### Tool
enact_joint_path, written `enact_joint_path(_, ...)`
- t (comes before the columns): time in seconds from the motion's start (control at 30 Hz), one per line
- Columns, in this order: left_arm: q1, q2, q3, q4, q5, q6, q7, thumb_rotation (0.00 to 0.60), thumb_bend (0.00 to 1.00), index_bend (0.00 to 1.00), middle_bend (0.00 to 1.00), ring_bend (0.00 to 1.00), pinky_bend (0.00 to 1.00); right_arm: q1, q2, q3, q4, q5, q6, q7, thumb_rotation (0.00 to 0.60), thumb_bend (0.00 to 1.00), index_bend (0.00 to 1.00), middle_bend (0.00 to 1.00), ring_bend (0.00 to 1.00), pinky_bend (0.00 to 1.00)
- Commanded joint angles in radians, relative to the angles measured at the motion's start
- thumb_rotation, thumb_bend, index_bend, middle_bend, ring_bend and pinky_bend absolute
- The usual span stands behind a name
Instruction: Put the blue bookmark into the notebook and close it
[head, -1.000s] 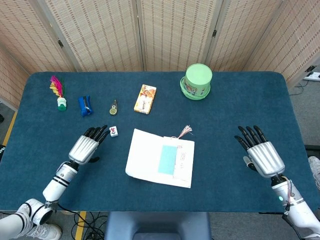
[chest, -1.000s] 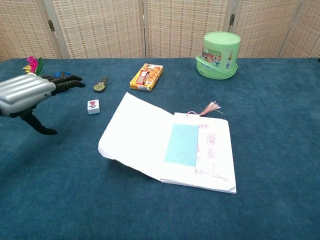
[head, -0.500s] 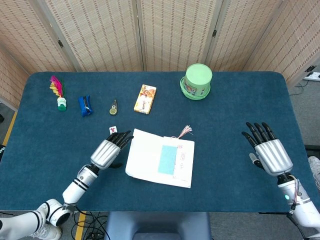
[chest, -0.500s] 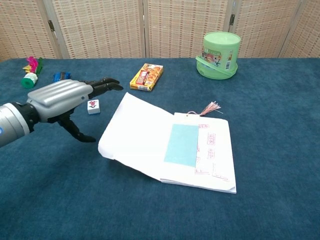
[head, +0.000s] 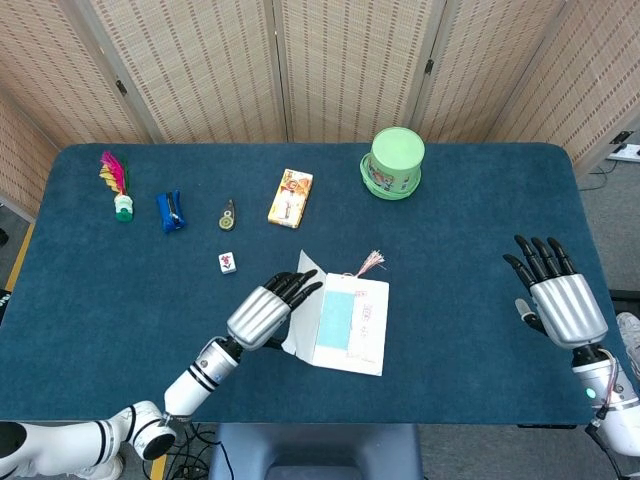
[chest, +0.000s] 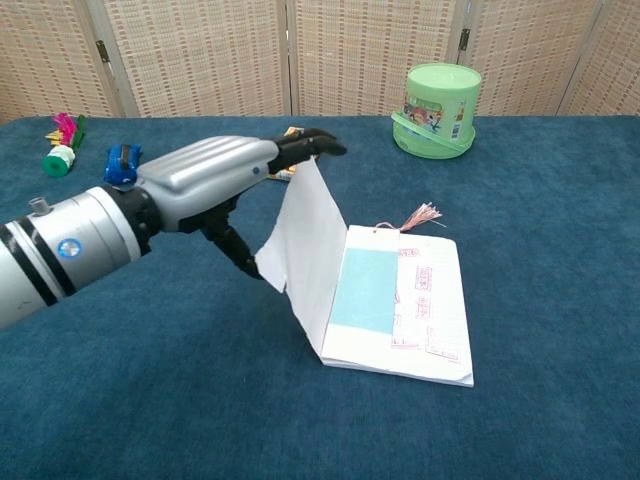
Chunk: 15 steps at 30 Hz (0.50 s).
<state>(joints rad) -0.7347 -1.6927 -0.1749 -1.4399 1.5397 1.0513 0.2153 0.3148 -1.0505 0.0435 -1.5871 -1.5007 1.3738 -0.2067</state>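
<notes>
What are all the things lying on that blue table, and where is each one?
notebook: 1, white, front centre, left cover lifted upright
blue bookmark: 1, light blue, lying on the open page
tassel: 1, pink, at the notebook's far edge
tub with lid: 1, green, far centre-right
snack box: 1, yellow-orange, far centre
tile: 1, white, left of the notebook
small round tool: 1, dark, beyond the tile
clip: 1, blue, far left
shuttlecock: 1, pink-green feathers, far left
table: 1, dark blue
left robot hand: 1, silver-black, pushing the cover up
right robot hand: 1, silver-black, right side, holding nothing
</notes>
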Motion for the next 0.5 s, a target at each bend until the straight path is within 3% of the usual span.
enact_joint_path(0.03, -0.023, -0.020, -0.028, -0.041, -0.018, 0.000, 0.018, 0.600, 0.14, 0.04, 0.01, 0.12, 0.18, -0.002, 0.002, 0.003, 0.000, -0.003, 0.001, 0.004, 0.600, 0.30, 0.17, 0.00, 0.00, 0.00)
enact_joint_path(0.27, -0.074, -0.057, -0.070, -0.109, -0.076, -0.033, 0.085, 0.600, 0.14, 0.04, 0.01, 0.12, 0.18, -0.012, 0.008, 0.014, 0.000, -0.016, 0.018, 0.019, 0.600, 0.29, 0.17, 0.00, 0.00, 0.00)
enact_joint_path(0.5, -0.112, -0.108, -0.055, -0.111, -0.130, -0.076, 0.163, 0.600, 0.14, 0.04, 0.01, 0.12, 0.18, -0.028, 0.016, 0.016, 0.001, -0.016, 0.022, 0.037, 0.600, 0.29, 0.17, 0.00, 0.00, 0.00)
